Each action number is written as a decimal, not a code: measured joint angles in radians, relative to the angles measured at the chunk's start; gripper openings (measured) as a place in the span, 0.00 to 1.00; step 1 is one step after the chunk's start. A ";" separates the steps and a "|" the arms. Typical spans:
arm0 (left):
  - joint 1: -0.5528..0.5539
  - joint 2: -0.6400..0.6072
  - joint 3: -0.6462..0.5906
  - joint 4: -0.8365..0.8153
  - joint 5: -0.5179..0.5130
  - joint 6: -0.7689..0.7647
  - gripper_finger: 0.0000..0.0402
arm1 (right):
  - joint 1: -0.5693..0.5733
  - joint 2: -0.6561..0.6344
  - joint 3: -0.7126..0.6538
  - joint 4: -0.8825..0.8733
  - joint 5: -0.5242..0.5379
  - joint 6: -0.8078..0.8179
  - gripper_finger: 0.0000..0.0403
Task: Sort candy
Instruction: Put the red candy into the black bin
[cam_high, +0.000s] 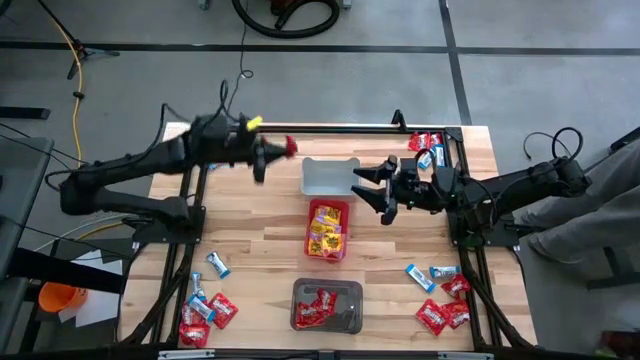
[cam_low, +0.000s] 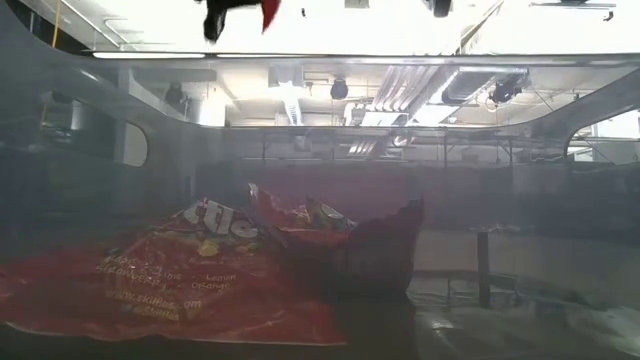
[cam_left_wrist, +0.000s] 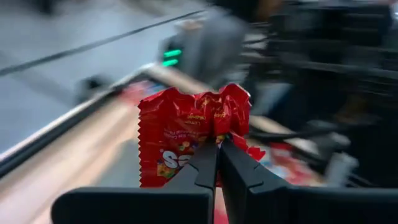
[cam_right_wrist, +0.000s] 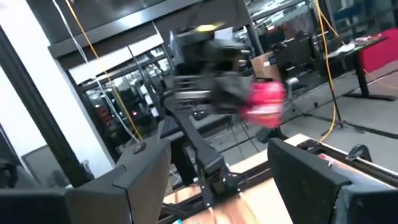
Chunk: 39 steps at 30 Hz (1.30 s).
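High view: the left gripper (cam_high: 272, 148) is raised over the far left part of the table (cam_high: 260, 235), its fingers pinched together on 1 red candy packet (cam_high: 290, 146); the fingers themselves are too small to separate here. The right gripper (cam_high: 372, 190) sits just beside the grey bin (cam_high: 328, 176), fingers spread apart, holding nothing. The pink bin (cam_high: 328, 229) holds yellow and purple packets; the dark bin (cam_high: 327, 305) holds red ones. Loose candy lies in 4 groups: far left corner, near left corner (cam_high: 205, 307), near right (cam_high: 442, 300), far right corner (cam_high: 427, 148).

Low view: red packets lie inside the dark bin, seen through its wall, and fill the lower left of the view. The held packet (cam_low: 269, 12) is cut off by the upper edge.

Left wrist view: the 2 dark fingers (cam_left_wrist: 205, 168) are clamped on the lower edge of the red packet (cam_left_wrist: 186, 134). Its print is partly covered, and the background is blurred.

Right wrist view: the right arm's own fingers (cam_right_wrist: 311, 171) stand wide apart. The left gripper (cam_right_wrist: 214, 93) with the red packet (cam_right_wrist: 267, 102) shows beyond them, blurred.
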 joint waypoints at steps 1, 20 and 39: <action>-0.059 -0.004 0.000 0.037 -0.012 0.007 0.00 | 0.000 0.000 0.000 0.002 -0.007 0.003 0.65; -0.411 0.149 0.000 0.275 -0.241 0.188 0.00 | 0.036 0.000 0.000 -0.032 -0.072 -0.053 0.65; -0.454 0.149 0.000 0.244 0.025 0.186 0.00 | 0.035 0.000 0.000 -0.036 -0.071 -0.053 0.65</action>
